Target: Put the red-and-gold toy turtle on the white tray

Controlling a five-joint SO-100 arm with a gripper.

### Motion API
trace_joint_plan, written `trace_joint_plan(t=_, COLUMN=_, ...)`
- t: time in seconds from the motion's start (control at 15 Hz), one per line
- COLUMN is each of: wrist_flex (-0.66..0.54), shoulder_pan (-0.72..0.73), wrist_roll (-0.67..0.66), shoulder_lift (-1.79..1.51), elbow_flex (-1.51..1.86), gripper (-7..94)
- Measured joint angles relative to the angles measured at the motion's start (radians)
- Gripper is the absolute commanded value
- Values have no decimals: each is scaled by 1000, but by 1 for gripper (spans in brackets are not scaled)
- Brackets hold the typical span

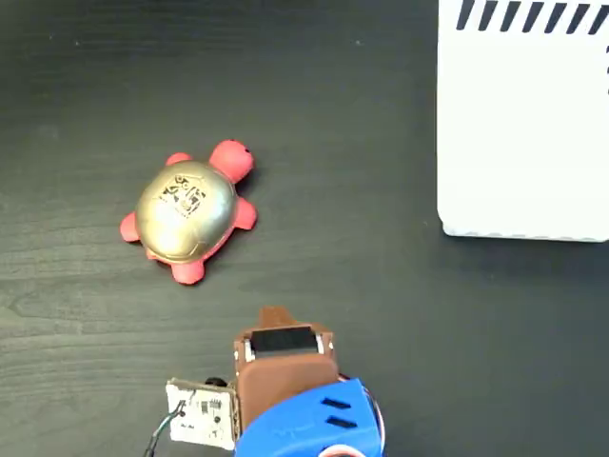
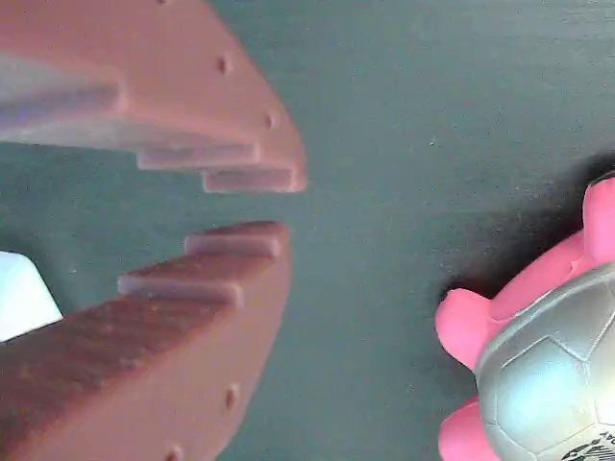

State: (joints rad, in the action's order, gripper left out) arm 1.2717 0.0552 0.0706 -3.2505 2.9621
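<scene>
Left of centre in the fixed view, I see the red-and-gold toy turtle [image 1: 188, 211] sitting upright on the dark table [image 1: 381, 314], head toward the far right. Well apart, at far right, lies the white tray [image 1: 523, 133], striped edge farthest away. Near me, the gripper [image 2: 274, 204] is clear of the turtle; its fingers [image 2: 231, 154] are slightly parted, holding nothing.

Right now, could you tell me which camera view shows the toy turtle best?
The fixed view: the red-and-gold toy turtle is whole there, with head, legs and printed shell. The wrist view catches only its edge, cropped at the frame's lower right.
</scene>
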Motion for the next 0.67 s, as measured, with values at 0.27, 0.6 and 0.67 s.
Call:
trace_joint_plan(t=0.27, wrist_flex=0, shoulder_pan=2, wrist_roll=-5, shoulder_lift=0, elbow_flex=0, gripper=0)
trace_joint_plan(t=0.6, wrist_flex=0, shoulder_pan=84, wrist_roll=-66, shoulder_lift=3, elbow_flex=0, gripper=0)
trace_joint_plan(t=0.67, wrist_flex=-3, shoulder_pan=103, wrist_roll=-71, shoulder_lift=25, elbow_flex=0, gripper=0)
